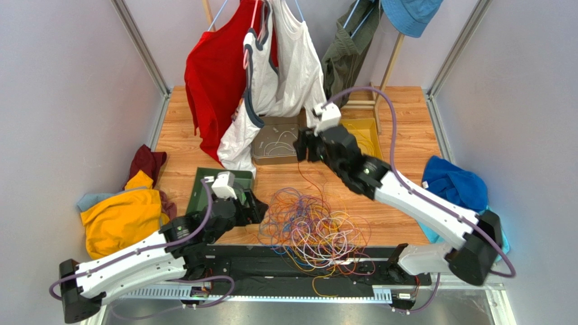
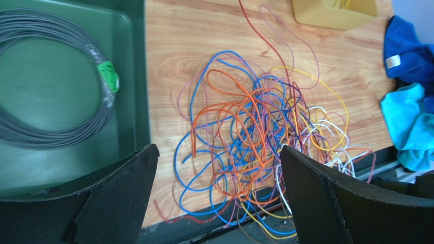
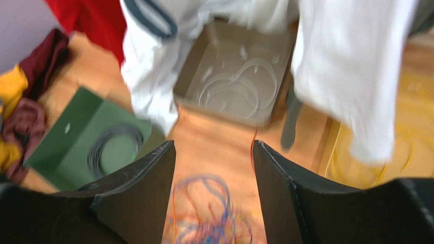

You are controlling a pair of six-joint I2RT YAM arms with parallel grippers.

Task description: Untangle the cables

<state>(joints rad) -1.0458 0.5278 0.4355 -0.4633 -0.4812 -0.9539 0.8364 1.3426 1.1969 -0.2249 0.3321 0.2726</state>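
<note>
The cables (image 1: 312, 227) lie as a loose snarl of orange, blue, purple, yellow and white wires on the wood near the table's front edge; some hang over it. My left gripper (image 1: 261, 206) hovers just left of them, open, with the cables (image 2: 254, 132) showing between its jaws and nothing held (image 2: 218, 150). Farther back, my right gripper (image 1: 300, 145) is raised near the grey tray and stands open (image 3: 214, 152). A thin red wire (image 3: 253, 145) runs beside its right fingertip; contact cannot be told. The blurred cables (image 3: 214, 213) lie below it.
A green tray (image 2: 51, 86) holds a grey cable coil (image 2: 104, 101). At the back stand a grey tray (image 1: 261, 159) with white wires and a yellow tray (image 1: 366, 132). Red and white shirts (image 1: 271, 74) hang over them. Clothes lie at the left (image 1: 122, 217) and right (image 1: 454, 186).
</note>
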